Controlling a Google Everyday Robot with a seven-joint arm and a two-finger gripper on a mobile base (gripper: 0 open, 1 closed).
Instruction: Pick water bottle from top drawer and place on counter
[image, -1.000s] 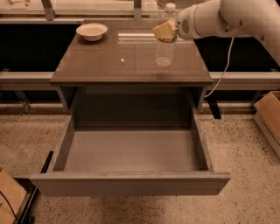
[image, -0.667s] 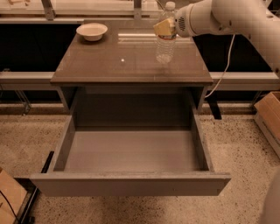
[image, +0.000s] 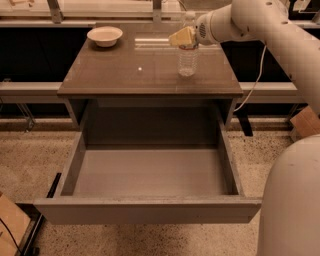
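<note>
On the counter (image: 125, 75), upright water bottle (image: 187, 61); gripper (image: 183, 38) around its neck

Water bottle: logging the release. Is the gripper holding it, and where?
Cannot be told. The gripper is at the upper part of the water bottle, below its cap; the bottle stands on the counter.
</note>
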